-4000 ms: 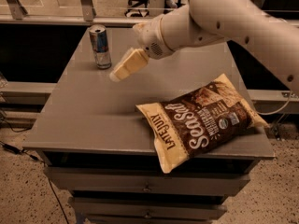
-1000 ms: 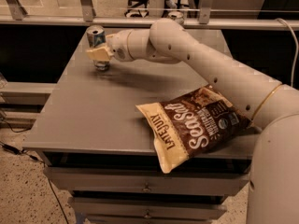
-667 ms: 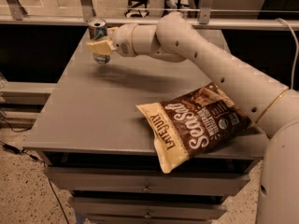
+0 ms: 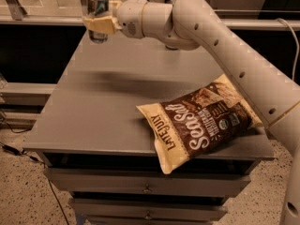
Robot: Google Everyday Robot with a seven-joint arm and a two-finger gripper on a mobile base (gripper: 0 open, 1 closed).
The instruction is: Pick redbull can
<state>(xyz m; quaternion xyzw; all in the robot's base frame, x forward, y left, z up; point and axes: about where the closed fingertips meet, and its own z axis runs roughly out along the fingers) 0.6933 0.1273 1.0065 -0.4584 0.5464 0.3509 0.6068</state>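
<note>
- Tool clamped round the can, which is upright, over the far-left corner of the surface.
- Can's base appears clear of the surface.
- Bag lies flat at the near-right corner, overhanging the near edge.

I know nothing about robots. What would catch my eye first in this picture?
The big white arm sweeps in from the right, and its gripper at the upper left is clamped around the redbull can, holding it above the far left corner of the grey table. The other eye-catcher is the brown and cream chip bag lying flat at the table's front right, overhanging the front edge.
</note>
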